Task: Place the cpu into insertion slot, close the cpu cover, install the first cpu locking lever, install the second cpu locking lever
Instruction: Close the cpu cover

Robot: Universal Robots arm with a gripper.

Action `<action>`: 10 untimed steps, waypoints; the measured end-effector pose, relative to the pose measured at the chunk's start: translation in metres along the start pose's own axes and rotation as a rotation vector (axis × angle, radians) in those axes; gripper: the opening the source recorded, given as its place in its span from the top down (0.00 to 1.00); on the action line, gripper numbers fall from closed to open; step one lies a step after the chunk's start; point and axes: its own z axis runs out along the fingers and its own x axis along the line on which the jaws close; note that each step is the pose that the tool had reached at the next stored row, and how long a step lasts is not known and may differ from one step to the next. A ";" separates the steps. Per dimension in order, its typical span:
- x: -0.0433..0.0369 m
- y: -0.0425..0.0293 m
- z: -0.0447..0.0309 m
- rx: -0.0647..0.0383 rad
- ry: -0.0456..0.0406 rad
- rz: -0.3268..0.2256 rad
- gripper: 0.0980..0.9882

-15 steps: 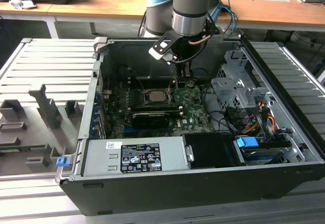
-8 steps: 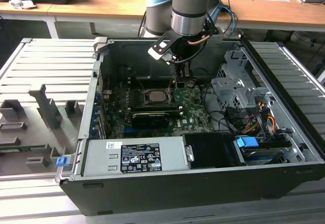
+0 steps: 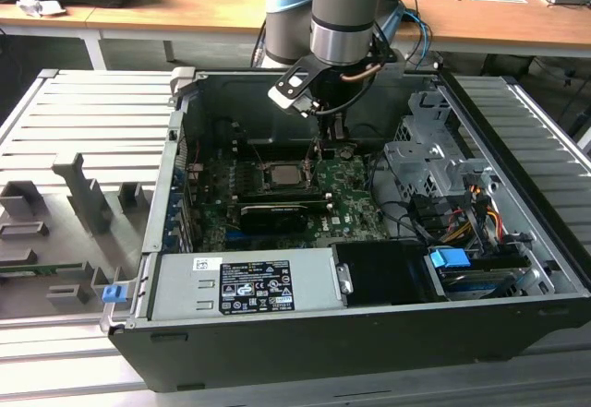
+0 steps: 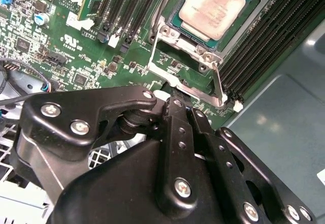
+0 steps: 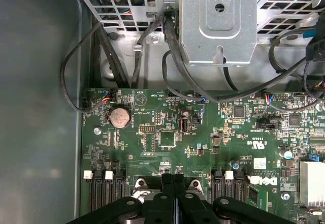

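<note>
The cpu [image 4: 216, 5] is lying flat in the insertion slot [image 4: 170, 18], pale metal top facing up, its sides running parallel to the black memory slots [image 4: 254, 46] beside it. The cpu cover [image 4: 217, 82] is standing open, tilted up off the socket (the green board [image 4: 61, 41] is showing through its window). The gripper [image 4: 183, 104] is holding its fingers pressed together, tips touching the cover's free edge; whether they are pinching it I cannot tell. The arm [image 3: 346, 10] is reaching almost straight down into the open computer case [image 3: 277, 352].
</note>
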 end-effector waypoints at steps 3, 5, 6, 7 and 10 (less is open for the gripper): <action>0.0000 -0.0008 0.0000 0.000 -0.0001 0.000 0.99; 0.0000 -0.0013 -0.0001 0.000 -0.0001 0.000 0.99; 0.0000 -0.0015 0.0000 0.000 -0.0001 0.000 0.99; 0.0000 -0.0017 0.0000 0.000 0.0000 0.000 0.99; 0.0001 -0.0033 -0.0001 0.000 0.0000 0.000 0.99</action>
